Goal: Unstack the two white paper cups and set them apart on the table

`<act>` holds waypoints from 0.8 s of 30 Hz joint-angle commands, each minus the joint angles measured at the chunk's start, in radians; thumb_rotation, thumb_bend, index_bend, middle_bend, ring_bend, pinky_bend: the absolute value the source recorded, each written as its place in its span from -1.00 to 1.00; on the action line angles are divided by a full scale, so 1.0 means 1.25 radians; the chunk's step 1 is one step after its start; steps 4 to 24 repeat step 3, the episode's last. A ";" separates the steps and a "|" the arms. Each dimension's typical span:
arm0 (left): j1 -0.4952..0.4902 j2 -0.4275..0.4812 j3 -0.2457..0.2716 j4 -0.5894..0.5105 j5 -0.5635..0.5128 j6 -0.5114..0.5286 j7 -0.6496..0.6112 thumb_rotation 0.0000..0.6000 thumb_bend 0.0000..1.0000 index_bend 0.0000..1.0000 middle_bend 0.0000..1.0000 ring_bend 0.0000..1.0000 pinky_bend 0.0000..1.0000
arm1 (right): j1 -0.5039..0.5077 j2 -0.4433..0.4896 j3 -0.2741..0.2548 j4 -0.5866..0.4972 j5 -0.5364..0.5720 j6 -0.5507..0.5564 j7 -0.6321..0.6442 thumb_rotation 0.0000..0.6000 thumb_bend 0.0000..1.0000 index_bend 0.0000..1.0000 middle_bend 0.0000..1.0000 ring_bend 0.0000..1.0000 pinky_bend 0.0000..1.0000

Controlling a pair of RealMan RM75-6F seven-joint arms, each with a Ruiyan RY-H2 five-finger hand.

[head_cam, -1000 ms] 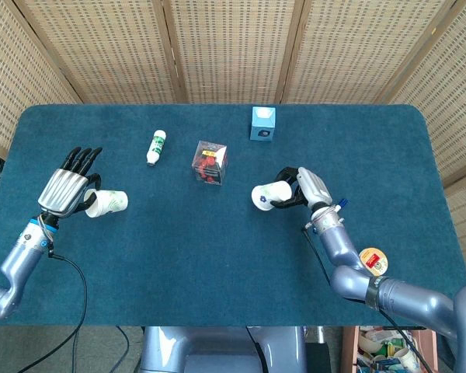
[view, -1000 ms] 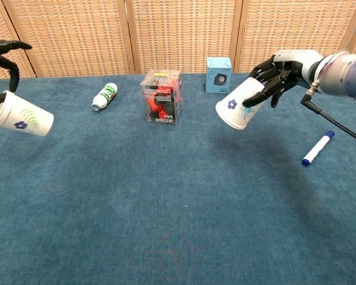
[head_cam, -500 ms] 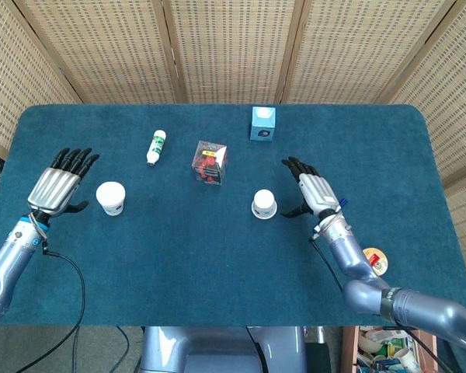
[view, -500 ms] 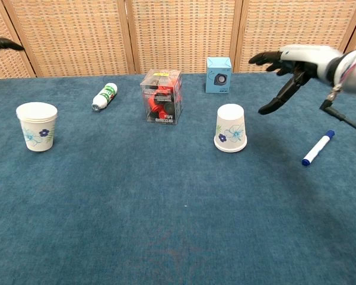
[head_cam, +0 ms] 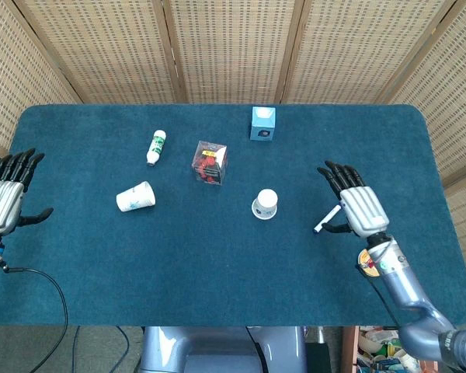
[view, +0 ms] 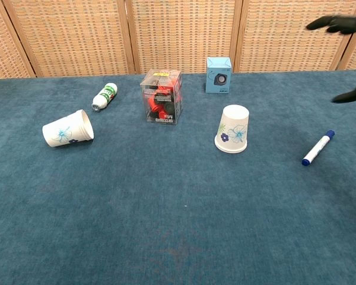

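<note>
Nearest the robot, a broad band of bare blue cloth runs along the front of the table [head_cam: 217,287], unbroken from one corner to the other.

The right hand [head_cam: 354,206] sits toward the right front, fingers spread apart and holding nothing; in the chest view only its dark fingertips [view: 338,24] show at the upper right corner. Just beside its thumb lies a blue-capped marker [head_cam: 326,219], slanted, with open cloth between it and the right edge.

The left hand [head_cam: 4,198] hangs at the table's left edge, partly past it, fingers likewise splayed and empty; the chest view does not show it.

Between the hands lie the two task cups, well apart. The left paper cup [head_cam: 135,196] has toppled onto its side, its mouth turned toward the table's middle in the chest view [view: 67,128]; clear cloth surrounds it on every side. The right paper cup [head_cam: 266,203] stands upside down on its rim near the table's centre, flower print showing in the chest view [view: 232,129], also free all round.

Farther back stands a clear plastic box [head_cam: 209,162] with red and black contents, between the cups. Left of it a small white bottle with a green label [head_cam: 155,147] lies on its side. Farthest, near the back edge, a light blue box [head_cam: 263,123] stands upright before the wicker screen [head_cam: 233,47].
</note>
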 commanded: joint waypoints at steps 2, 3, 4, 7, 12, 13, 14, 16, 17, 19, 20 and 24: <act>0.077 0.029 0.018 -0.076 -0.017 0.078 -0.009 1.00 -0.58 -1.00 -1.00 -1.00 -1.00 | -0.111 0.031 -0.081 0.074 -0.152 0.171 -0.044 1.00 -1.00 -0.94 -1.00 -1.00 -1.00; 0.099 0.027 0.030 -0.090 -0.014 0.100 -0.005 1.00 -0.58 -1.00 -1.00 -1.00 -1.00 | -0.144 0.031 -0.095 0.076 -0.160 0.206 -0.040 1.00 -1.00 -0.97 -1.00 -1.00 -1.00; 0.099 0.027 0.030 -0.090 -0.014 0.100 -0.005 1.00 -0.58 -1.00 -1.00 -1.00 -1.00 | -0.144 0.031 -0.095 0.076 -0.160 0.206 -0.040 1.00 -1.00 -0.97 -1.00 -1.00 -1.00; 0.099 0.027 0.030 -0.090 -0.014 0.100 -0.005 1.00 -0.58 -1.00 -1.00 -1.00 -1.00 | -0.144 0.031 -0.095 0.076 -0.160 0.206 -0.040 1.00 -1.00 -0.97 -1.00 -1.00 -1.00; 0.099 0.027 0.030 -0.090 -0.014 0.100 -0.005 1.00 -0.58 -1.00 -1.00 -1.00 -1.00 | -0.144 0.031 -0.095 0.076 -0.160 0.206 -0.040 1.00 -1.00 -0.97 -1.00 -1.00 -1.00; 0.099 0.027 0.030 -0.090 -0.014 0.100 -0.005 1.00 -0.58 -1.00 -1.00 -1.00 -1.00 | -0.144 0.031 -0.095 0.076 -0.160 0.206 -0.040 1.00 -1.00 -0.97 -1.00 -1.00 -1.00; 0.099 0.027 0.030 -0.090 -0.014 0.100 -0.005 1.00 -0.58 -1.00 -1.00 -1.00 -1.00 | -0.144 0.031 -0.095 0.076 -0.160 0.206 -0.040 1.00 -1.00 -0.97 -1.00 -1.00 -1.00; 0.099 0.027 0.030 -0.090 -0.014 0.100 -0.005 1.00 -0.58 -1.00 -1.00 -1.00 -1.00 | -0.144 0.031 -0.095 0.076 -0.160 0.206 -0.040 1.00 -1.00 -0.97 -1.00 -1.00 -1.00; 0.099 0.027 0.030 -0.090 -0.014 0.100 -0.005 1.00 -0.58 -1.00 -1.00 -1.00 -1.00 | -0.144 0.031 -0.095 0.076 -0.160 0.206 -0.040 1.00 -1.00 -0.97 -1.00 -1.00 -1.00; 0.099 0.027 0.030 -0.090 -0.014 0.100 -0.005 1.00 -0.58 -1.00 -1.00 -1.00 -1.00 | -0.144 0.031 -0.095 0.076 -0.160 0.206 -0.040 1.00 -1.00 -0.97 -1.00 -1.00 -1.00; 0.099 0.027 0.030 -0.090 -0.014 0.100 -0.005 1.00 -0.58 -1.00 -1.00 -1.00 -1.00 | -0.144 0.031 -0.095 0.076 -0.160 0.206 -0.040 1.00 -1.00 -0.97 -1.00 -1.00 -1.00; 0.099 0.027 0.030 -0.090 -0.014 0.100 -0.005 1.00 -0.58 -1.00 -1.00 -1.00 -1.00 | -0.144 0.031 -0.095 0.076 -0.160 0.206 -0.040 1.00 -1.00 -0.97 -1.00 -1.00 -1.00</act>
